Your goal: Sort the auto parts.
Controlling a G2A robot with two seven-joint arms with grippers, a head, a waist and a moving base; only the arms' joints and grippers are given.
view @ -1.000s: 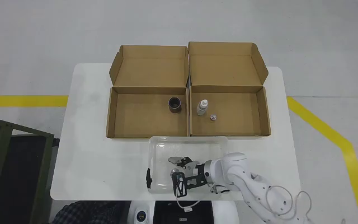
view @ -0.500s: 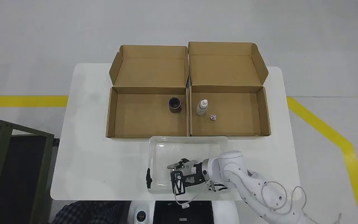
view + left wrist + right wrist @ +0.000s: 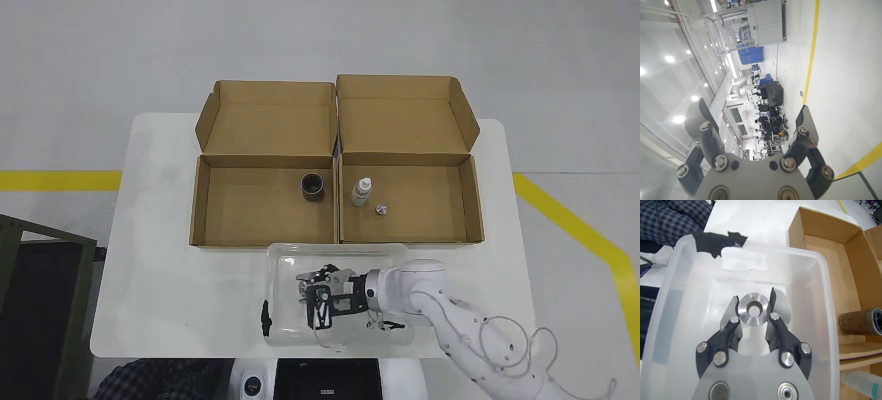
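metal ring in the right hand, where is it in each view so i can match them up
Top view: at the tip of the right hand, inside the clear tub near its taped end; too small to make out.
Right wrist view: the metal ring is clamped between the hand's fingers, inside the tub.
Left wrist view: looks out at a hall floor, away from the table.
Shared landmark: the black tape on the tub's rim.
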